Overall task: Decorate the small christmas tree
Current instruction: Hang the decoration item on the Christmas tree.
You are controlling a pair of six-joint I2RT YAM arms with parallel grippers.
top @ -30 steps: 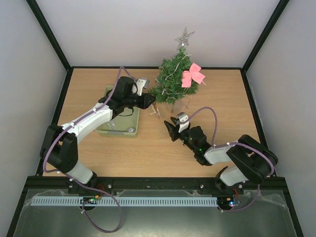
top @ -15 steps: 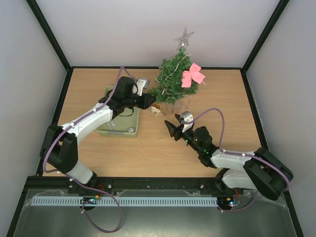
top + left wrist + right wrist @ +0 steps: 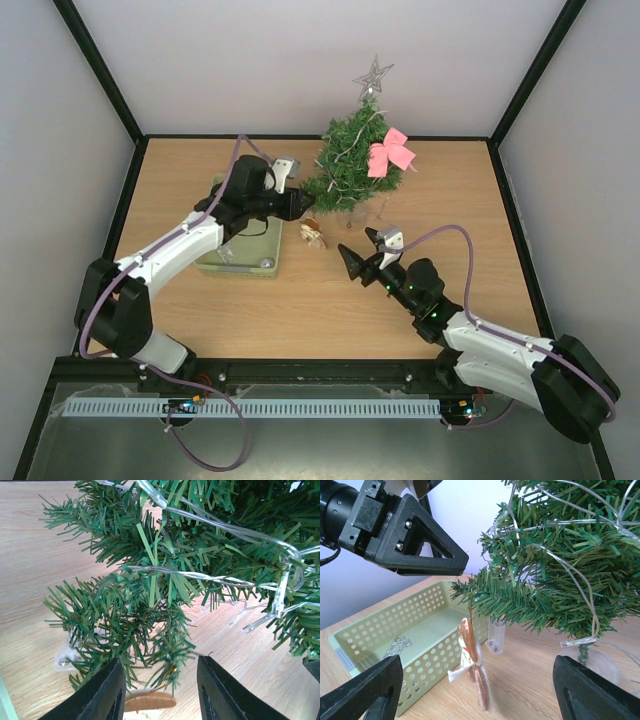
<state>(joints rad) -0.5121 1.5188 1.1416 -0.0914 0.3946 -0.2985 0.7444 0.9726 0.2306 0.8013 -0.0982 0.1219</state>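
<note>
- Small christmas tree (image 3: 350, 165) faces the right gripper (image 3: 357, 243), nearest the camera, jaws wide apart and empty.
- Brown ornament (image 3: 314, 235) hangs from a low branch just beyond.
- Left gripper (image 3: 306, 206), jaws apart, straddles branch tips beside a pale green basket (image 3: 215, 262).
- Tree stands near the desk's (image 3: 450, 200) far edge, with a star (image 3: 373, 75) on top and a pink bow (image 3: 390, 152).

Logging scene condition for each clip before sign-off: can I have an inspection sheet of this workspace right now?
Surface: wooden table, no damage seen.
Job's things: small christmas tree upright at the back, with star, pink bow, clear light string; brown ornament hanging from a low branch.
Clutter: pale green basket left of the tree, silvery chain inside.
Grippers: left gripper beside that branch, jaws apart, empty; right gripper facing the tree, jaws wide, empty.
Cables: purple cable arcing over each arm, clear of the tree.
Surroundings: pale walls, black frame.
</note>
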